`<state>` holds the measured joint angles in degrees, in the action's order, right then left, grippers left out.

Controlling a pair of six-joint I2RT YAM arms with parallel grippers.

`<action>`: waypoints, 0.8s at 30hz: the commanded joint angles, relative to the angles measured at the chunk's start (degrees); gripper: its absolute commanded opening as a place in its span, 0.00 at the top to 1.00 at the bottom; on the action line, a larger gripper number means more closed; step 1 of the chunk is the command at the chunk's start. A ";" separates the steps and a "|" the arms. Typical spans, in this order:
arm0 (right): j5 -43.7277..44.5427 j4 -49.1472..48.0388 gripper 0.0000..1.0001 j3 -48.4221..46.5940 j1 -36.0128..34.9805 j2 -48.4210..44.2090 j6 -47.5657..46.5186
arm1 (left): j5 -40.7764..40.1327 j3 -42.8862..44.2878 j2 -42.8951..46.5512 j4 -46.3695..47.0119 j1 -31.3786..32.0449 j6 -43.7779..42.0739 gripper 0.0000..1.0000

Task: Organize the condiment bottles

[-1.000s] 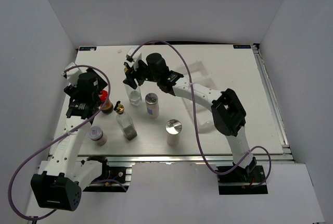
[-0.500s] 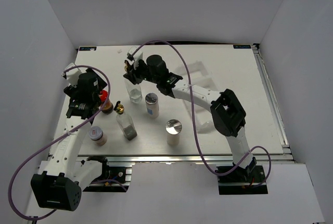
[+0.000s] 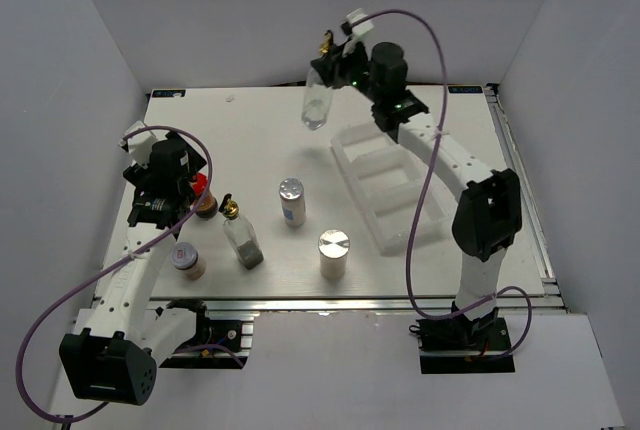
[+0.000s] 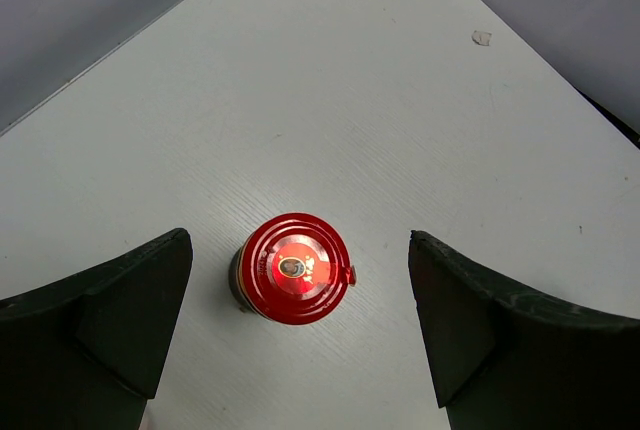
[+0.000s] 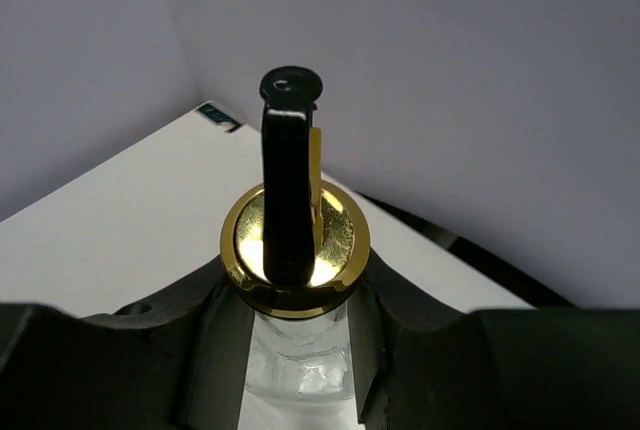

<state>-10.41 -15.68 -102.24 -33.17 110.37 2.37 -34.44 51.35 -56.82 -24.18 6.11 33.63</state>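
My right gripper is shut on the neck of a clear glass bottle with a gold spout and holds it tilted, high above the table's far side, left of the white tray. My left gripper is open, directly above the red-capped brown jar, which stands on the table below the fingers. The second glass bottle stands near the front left. Two white silver-lidded cylinders stand mid-table. The short pale-lidded jar stands at the front left.
The white three-compartment tray lies on the right half of the table, slanting from the middle back toward the front right. White walls close in the table at the left, back and right. Purple cables loop over both arms.
My right gripper has lifted the glass bottle off the table and carried it up and to the right, toward the back. The left arm has not moved.
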 commanded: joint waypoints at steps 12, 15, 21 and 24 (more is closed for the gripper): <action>-0.03 -1.45 1.00 0.80 14.35 -10.00 -2.90 | 0.86 -0.12 -0.22 2.04 -0.04 -0.76 0.02; -0.48 -2.33 1.00 1.86 15.59 -9.73 -2.81 | 0.86 0.24 -0.57 1.95 0.04 -0.76 0.02; -0.84 -2.42 1.00 3.97 17.17 -9.20 -2.81 | 0.60 0.24 -1.28 2.12 0.04 -0.41 0.02; -1.36 -3.13 1.00 6.25 17.70 -9.29 -2.81 | 0.86 0.59 -1.89 2.13 0.04 -0.23 0.02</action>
<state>-10.44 -10.24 -96.20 -15.81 103.46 -0.40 -33.91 51.16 -58.30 -22.70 6.11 33.45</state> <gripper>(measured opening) 0.417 0.979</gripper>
